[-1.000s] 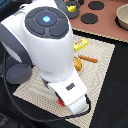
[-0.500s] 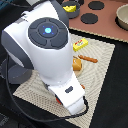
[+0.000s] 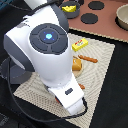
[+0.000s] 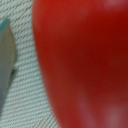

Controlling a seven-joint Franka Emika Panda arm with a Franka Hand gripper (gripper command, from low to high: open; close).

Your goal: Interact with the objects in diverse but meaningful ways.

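One Arm Lowered Over the Tomato on the Woven Mat

One Franka arm fills the exterior view, bent low over the woven mat, which lies on a dark tabletop. Compared with the two preceding views, the arm's housing sits slightly lower and nearer the mat's near edge, a small continued descent. The gripper itself is hidden beneath the wrist in this view. In the wrist view, the red tomato occupies most of the picture, blurred by closeness, with the mat's weave beside it and one grey finger at the margin. The jaws are spread wide; no second finger shows. The butter block lies near the mat's far edge, apart from the arm; the bread loaf sits mid-mat, partly covered by the arm. A pot stands beyond the mat. Judging by the closeness, a grasp on the tomato appears imminent but not yet confirmed.
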